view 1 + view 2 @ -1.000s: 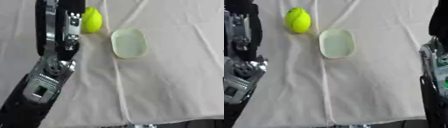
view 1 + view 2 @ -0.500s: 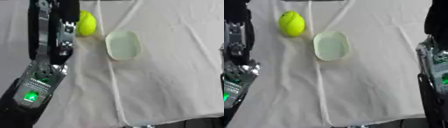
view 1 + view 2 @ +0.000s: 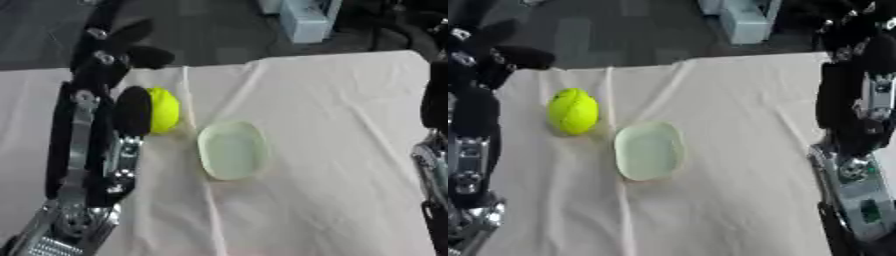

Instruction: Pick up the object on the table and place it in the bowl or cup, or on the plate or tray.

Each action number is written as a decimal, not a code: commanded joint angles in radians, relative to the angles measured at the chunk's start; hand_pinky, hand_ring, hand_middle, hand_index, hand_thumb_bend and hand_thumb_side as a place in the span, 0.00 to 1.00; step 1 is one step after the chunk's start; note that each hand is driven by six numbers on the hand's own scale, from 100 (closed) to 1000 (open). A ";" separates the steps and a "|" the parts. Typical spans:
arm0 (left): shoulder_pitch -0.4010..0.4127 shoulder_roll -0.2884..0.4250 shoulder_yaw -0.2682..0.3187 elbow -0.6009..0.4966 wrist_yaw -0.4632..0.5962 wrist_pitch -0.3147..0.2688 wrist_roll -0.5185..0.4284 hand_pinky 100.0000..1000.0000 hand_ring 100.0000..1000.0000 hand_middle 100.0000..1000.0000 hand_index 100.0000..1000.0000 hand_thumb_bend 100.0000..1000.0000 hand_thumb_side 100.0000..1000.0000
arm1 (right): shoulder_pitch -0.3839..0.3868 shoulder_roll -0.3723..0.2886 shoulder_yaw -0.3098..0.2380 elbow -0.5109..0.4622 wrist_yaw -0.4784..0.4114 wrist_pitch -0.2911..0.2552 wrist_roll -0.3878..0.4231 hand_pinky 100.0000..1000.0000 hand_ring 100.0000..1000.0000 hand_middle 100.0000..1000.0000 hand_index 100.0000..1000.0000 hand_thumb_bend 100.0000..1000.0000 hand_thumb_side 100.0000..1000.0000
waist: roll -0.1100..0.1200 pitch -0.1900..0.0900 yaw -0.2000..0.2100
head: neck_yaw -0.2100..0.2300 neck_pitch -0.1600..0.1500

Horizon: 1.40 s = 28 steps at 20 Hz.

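A yellow-green ball [image 3: 573, 111] lies on the white cloth, left of centre. Just to its right sits a small pale green rounded-square dish [image 3: 649, 151] with nothing in it. My left arm rises along the left side. My left hand [image 3: 112, 46] hangs above and behind the ball, fingers spread and holding nothing; in the left eye view a finger hides the ball's left side. My right hand [image 3: 857, 27] shows at the upper right, far from both things and blurred.
The cloth-covered table [image 3: 737, 100] ends at a far edge, with dark floor beyond. A white box [image 3: 306, 20] stands on that floor. A fold in the cloth runs from the dish towards the near edge.
The whole picture has shifted down, so the camera has tilted up; the far table edge and floor now show. Ball and dish keep their places on the cloth.
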<state>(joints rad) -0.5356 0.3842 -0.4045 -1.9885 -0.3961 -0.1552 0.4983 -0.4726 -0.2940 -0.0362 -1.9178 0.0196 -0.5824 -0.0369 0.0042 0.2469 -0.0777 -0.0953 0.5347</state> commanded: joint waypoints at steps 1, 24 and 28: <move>-0.008 0.063 0.007 -0.011 -0.021 0.038 -0.046 0.58 0.59 1.00 0.85 0.20 1.00 | -0.012 -0.008 0.002 -0.003 0.006 0.005 0.006 0.67 0.78 0.79 0.96 0.00 0.90 | 0.002 -0.026 -0.004 | 0.016 -0.023; -0.109 0.467 -0.014 -0.011 -0.176 0.328 -0.794 1.00 1.00 1.00 1.00 0.01 1.00 | 0.016 -0.004 0.030 0.028 -0.001 0.008 0.066 0.66 0.78 0.79 0.96 0.00 0.89 | 0.042 -0.047 -0.029 | 0.065 0.055; -0.148 0.466 -0.024 -0.011 -0.261 0.371 -0.944 1.00 1.00 1.00 1.00 0.03 1.00 | 0.019 -0.004 0.031 0.032 -0.003 0.008 0.074 0.66 0.78 0.79 0.96 0.00 0.89 | 0.047 -0.049 -0.033 | 0.064 0.058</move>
<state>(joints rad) -0.6654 0.8237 -0.4309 -1.9888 -0.6272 0.2046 -0.4053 -0.4487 -0.2902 -0.0055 -1.8760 0.0198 -0.5743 0.0328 0.0532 0.2215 -0.1093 -0.0345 0.5935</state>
